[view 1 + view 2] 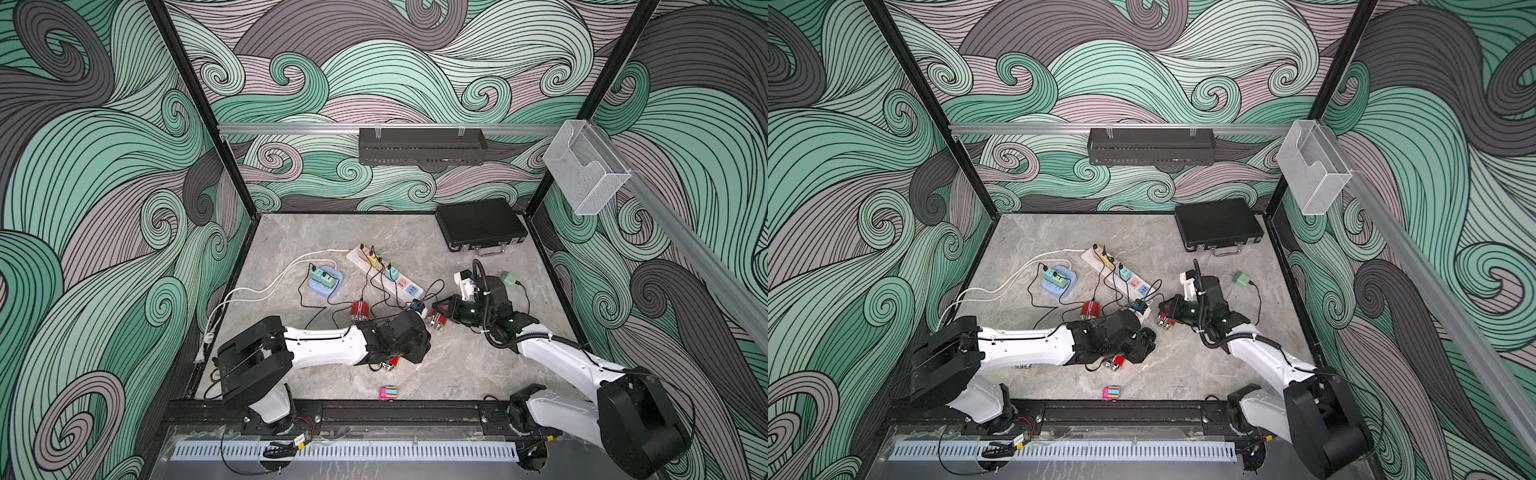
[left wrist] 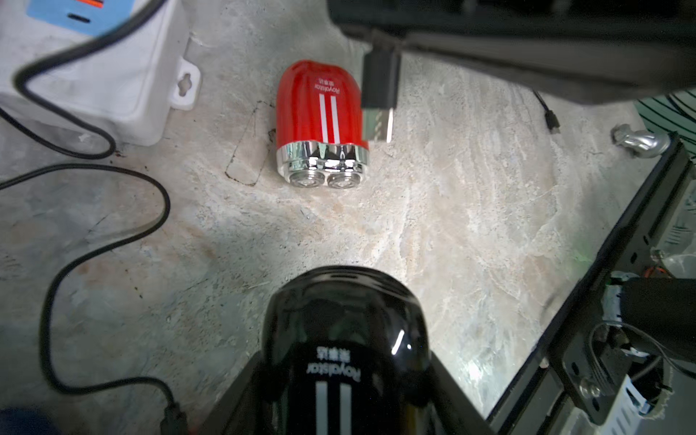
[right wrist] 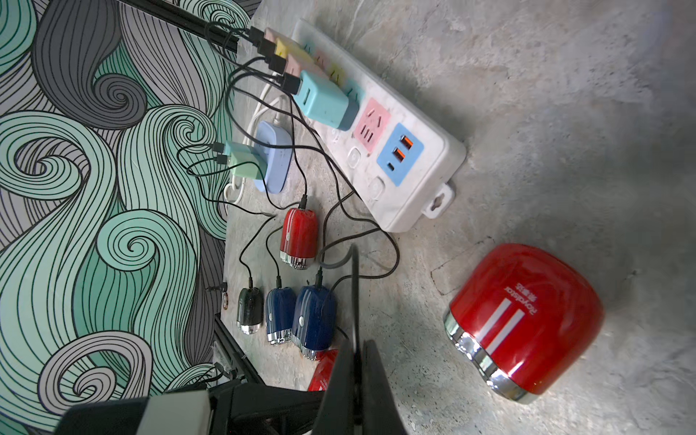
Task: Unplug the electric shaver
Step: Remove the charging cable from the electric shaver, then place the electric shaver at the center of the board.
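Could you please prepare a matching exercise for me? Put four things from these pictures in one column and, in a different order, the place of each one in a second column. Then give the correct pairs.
Things: 1 case; 2 loose charger; 3 black shaver; 4 silver-tipped plug.
Places: A in the left gripper; B in the right gripper; C far right corner of the table; D on the table beside the right arm.
Pairs: 1-C, 2-D, 3-A, 4-B.

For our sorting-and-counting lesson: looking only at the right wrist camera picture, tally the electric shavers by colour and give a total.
red shavers: 3 (one partly hidden)
blue shavers: 2
black shaver: 1
Total: 6
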Robot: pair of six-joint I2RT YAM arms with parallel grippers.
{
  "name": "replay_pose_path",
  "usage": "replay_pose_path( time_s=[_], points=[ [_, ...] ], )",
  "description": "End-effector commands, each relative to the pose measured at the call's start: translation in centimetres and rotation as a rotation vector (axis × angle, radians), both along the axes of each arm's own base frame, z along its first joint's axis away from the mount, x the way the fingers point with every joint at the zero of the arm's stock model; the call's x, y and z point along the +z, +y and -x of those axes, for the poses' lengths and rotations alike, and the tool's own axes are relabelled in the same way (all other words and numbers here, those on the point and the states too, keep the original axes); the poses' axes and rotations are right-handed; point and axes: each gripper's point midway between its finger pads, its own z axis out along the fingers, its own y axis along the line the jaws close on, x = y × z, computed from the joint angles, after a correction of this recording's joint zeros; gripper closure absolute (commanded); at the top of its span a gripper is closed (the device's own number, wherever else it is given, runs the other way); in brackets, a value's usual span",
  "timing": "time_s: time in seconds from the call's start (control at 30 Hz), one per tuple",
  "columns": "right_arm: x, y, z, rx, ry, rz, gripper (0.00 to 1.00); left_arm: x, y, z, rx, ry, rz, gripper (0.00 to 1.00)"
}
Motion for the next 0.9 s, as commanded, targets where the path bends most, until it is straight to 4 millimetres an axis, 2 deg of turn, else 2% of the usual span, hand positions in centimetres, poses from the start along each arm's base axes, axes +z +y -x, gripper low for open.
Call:
replay_pose_path(
  time_s=[0.0,0.4,0.87],
  points=[
    [0.7,-0.6,-0.4,-0.005,-0.009,0.010,0.94,1.1,-1.5,-0.2,-0.014,-0.014,0.018,0.54],
    [-0.9,-2.7,-1.8,-0.067,0.047,0.057,0.94,-1.0,-1.5,-0.8,0.017,-0.003,-0.170,0.54],
    [-1.4,-3.8,-2.8,-0.086,0.064,0.080,0.94,-3.3,-1.0,-0.8,0.040,0.002,-0.326,0.54]
  ],
)
